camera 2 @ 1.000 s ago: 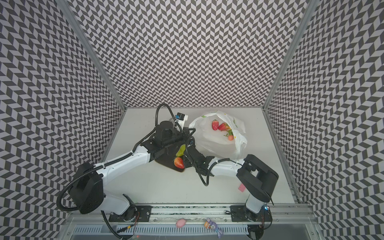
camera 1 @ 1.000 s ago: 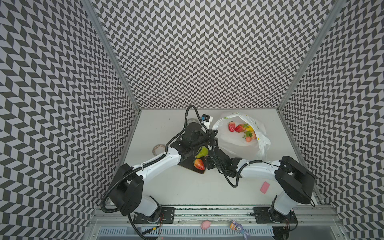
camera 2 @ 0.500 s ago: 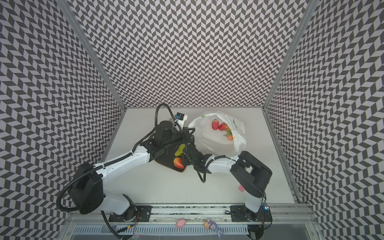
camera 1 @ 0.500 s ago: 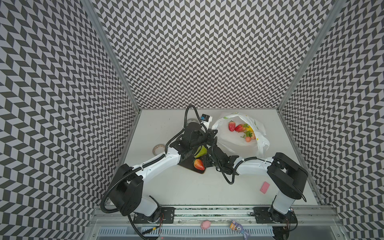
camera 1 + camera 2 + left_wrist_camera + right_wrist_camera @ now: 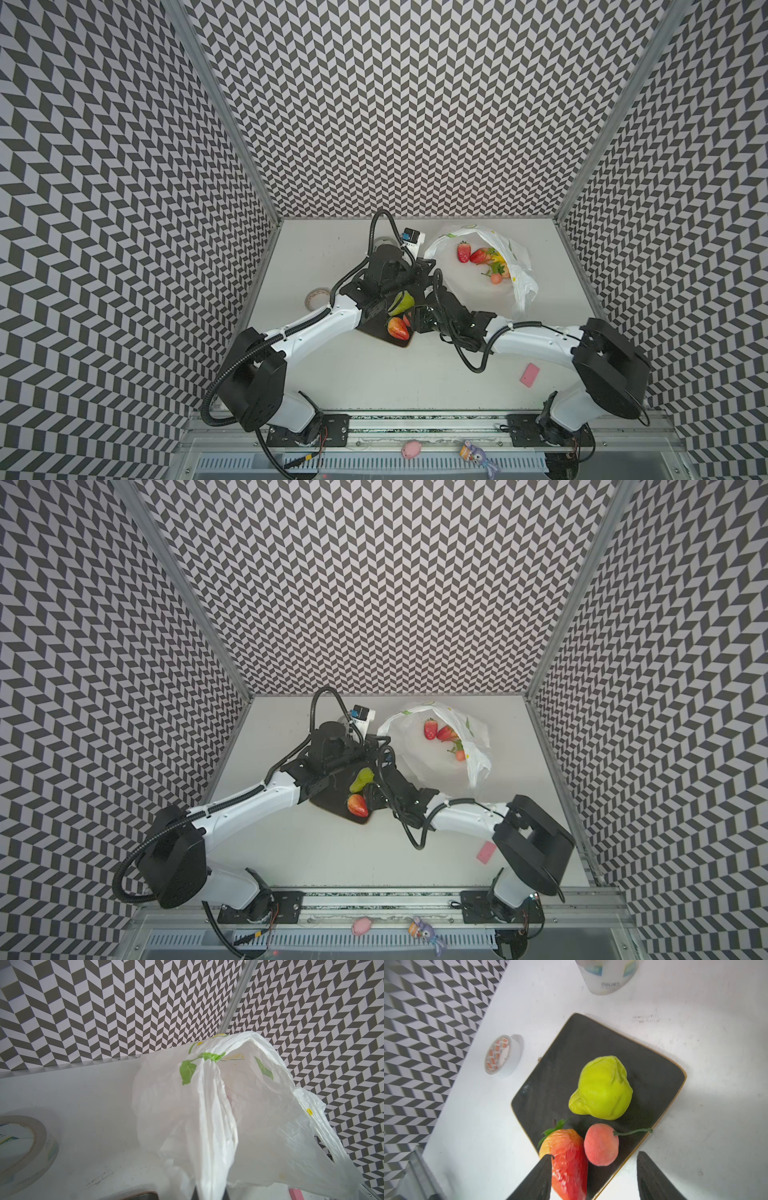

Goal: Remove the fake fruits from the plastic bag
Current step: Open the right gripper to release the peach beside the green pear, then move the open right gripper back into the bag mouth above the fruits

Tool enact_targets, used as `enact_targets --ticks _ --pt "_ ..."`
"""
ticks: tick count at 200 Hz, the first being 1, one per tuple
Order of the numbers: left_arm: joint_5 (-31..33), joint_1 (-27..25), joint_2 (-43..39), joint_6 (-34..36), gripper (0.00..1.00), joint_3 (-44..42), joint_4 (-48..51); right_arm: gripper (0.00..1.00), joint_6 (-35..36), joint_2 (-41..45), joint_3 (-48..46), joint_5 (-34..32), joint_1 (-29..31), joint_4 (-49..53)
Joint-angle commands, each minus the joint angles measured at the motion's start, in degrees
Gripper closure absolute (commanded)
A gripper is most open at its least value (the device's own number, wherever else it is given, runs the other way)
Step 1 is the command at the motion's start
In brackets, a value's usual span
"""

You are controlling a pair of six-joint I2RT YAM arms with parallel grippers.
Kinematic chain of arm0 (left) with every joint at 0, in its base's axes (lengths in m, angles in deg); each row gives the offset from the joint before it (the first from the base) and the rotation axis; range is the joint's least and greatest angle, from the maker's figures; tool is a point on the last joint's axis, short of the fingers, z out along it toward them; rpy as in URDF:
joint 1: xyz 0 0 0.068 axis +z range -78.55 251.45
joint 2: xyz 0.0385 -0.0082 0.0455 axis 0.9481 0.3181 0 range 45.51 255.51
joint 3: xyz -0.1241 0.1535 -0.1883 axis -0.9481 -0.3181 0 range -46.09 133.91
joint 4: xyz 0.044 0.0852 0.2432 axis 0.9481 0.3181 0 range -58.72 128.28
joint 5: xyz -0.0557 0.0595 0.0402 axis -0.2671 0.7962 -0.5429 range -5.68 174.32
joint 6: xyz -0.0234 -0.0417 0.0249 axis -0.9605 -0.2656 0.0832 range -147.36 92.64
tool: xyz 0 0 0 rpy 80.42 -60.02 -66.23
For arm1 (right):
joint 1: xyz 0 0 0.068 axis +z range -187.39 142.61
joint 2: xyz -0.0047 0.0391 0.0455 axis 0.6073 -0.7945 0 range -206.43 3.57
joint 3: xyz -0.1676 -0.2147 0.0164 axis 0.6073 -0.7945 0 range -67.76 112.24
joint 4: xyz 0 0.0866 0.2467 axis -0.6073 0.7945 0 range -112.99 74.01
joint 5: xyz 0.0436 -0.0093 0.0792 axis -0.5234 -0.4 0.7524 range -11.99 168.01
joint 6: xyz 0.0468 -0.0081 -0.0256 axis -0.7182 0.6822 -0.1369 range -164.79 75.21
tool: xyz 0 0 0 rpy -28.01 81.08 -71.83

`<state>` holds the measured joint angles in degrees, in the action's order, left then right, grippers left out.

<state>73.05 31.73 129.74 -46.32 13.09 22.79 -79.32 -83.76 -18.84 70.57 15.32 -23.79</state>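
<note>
My left gripper (image 5: 210,1196) is shut on a bunched fold of the white plastic bag (image 5: 259,1126) and holds its mouth up. In both top views the bag (image 5: 517,270) lies at the back right with strawberries (image 5: 463,252), a lemon (image 5: 500,261) and a small peach (image 5: 495,278) inside. A black plate (image 5: 560,1059) carries a green pear (image 5: 602,1087), a strawberry (image 5: 569,1159) and a peach (image 5: 601,1144). My right gripper (image 5: 593,1167) hangs open over the plate's corner. The peach lies free between its fingers (image 5: 542,1176).
A tape roll (image 5: 318,298) lies left of the plate, and a wide roll of clear tape lies behind it. A pink block (image 5: 530,375) sits at the front right. A pink pig (image 5: 411,450) and a purple toy (image 5: 478,453) rest on the front rail.
My right gripper's jaws have spread wider over the plate, and the peach now lies loose there. The left gripper has stayed shut on the bag.
</note>
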Motion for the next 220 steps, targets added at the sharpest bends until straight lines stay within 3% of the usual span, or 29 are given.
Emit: enact_targets --ticks 1,49,90,118,153,185,220 --pt "-0.4 -0.1 -1.2 0.4 1.00 0.9 -0.5 0.38 2.9 7.2 -2.4 2.0 0.2 2.0" --pt "-0.6 -0.1 -1.0 0.2 1.00 0.9 -0.9 0.49 8.6 22.4 -5.8 3.9 0.8 10.5" --pt "-0.6 -0.1 -1.1 0.1 1.00 1.0 -1.0 0.62 9.0 30.3 -3.6 -8.4 -0.3 15.8" --pt "-0.9 -0.1 -1.3 0.1 1.00 1.2 -0.9 0.66 6.0 27.1 -0.9 -12.9 -4.6 18.9" --pt "-0.8 -0.1 -1.9 0.3 1.00 1.2 -0.3 0.67 8.0 19.3 2.2 -18.7 -6.6 19.6" --pt "-0.8 -0.2 -2.3 0.3 1.00 1.1 -0.2 0.67 20.9 12.5 3.6 -22.9 -7.9 18.2" --pt "-0.8 -0.2 -2.7 0.3 1.00 1.1 -0.2 0.69 33.0 7.4 4.1 -22.8 -13.3 17.7"
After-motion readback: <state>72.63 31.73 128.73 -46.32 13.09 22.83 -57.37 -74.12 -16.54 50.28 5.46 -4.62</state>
